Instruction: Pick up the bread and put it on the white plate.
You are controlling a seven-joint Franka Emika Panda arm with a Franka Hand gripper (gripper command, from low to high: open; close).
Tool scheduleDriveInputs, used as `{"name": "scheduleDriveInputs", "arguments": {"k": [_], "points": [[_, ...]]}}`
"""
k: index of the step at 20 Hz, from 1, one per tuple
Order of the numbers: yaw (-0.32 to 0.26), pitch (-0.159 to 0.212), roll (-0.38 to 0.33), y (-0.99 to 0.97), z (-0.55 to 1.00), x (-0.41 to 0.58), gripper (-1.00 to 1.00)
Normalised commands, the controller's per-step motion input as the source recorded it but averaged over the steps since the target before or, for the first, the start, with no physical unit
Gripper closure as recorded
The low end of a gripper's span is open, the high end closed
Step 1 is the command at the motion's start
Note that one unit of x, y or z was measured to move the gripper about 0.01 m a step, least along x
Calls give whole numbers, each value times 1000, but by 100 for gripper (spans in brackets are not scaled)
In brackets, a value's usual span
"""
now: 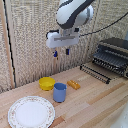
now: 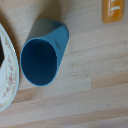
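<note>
- White dish (image 1: 31,111) lay nearest the camera, at the tabletop (image 1: 95,100) front edge.
- Loaf (image 1: 73,84) lay flat just beside the blue cup (image 1: 60,92), well apart from the dish.
- Loaf looked small, oblong, orange-brown; likely light, rigid, smooth plastic. Best pinched across the short width, mid-length.
- Yellow bowl (image 1: 47,83) sat behind the cup.
- Tool (image 1: 61,52) hung high above, fingers fully spread, holding nothing.
</note>
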Motion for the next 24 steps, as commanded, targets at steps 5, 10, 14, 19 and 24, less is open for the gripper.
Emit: {"name": "scheduleDriveInputs", "arguments": {"k": [5,10,14,19,24], "points": [[-86,-6,14,-527,-167,309,-100],[-21,-12,12,-718,-235,153,-100],[79,11,-10,-581,-367,30,-100],[162,139,-62,-187,-451,-84,-100],[208,94,-80,-53,-485,-30,-100]]}}
